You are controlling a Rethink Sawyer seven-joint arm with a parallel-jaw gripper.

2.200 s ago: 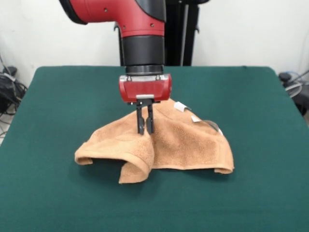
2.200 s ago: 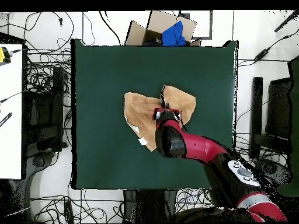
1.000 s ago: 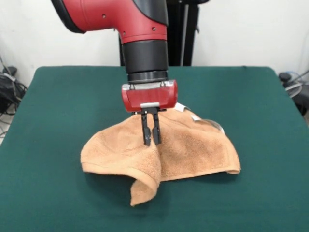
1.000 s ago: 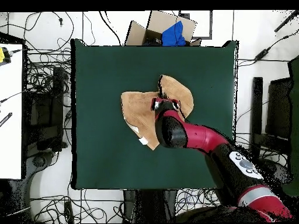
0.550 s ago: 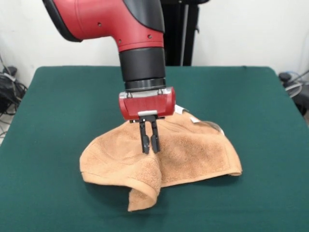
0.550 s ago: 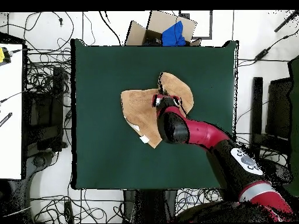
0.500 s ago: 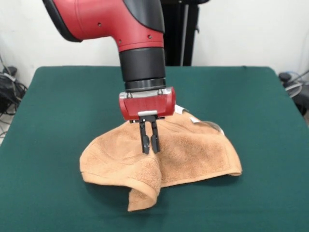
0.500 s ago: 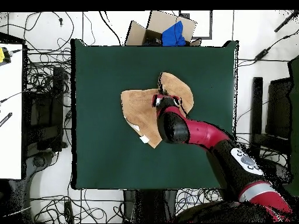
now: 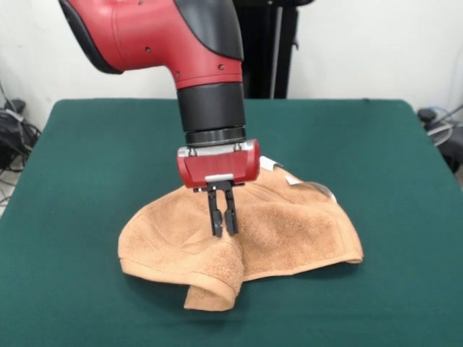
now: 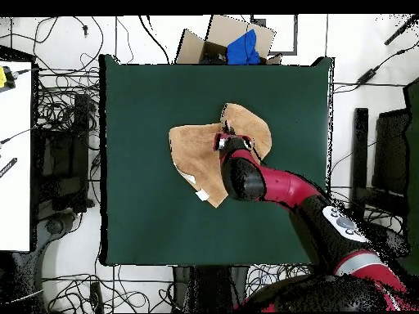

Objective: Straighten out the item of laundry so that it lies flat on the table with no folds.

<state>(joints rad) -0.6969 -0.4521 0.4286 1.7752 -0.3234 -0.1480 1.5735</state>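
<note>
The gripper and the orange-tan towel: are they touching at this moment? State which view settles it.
Touching. In the front view the gripper is shut on a raised ridge of the towel, which peaks at its tips.

The red and black arm bends at an elbow and drops down at a slant, wrist tilted. The pincer points downward below its red housing, its two thin black fingers parallel and drawn close together, with only a narrow slit between them.
</note>
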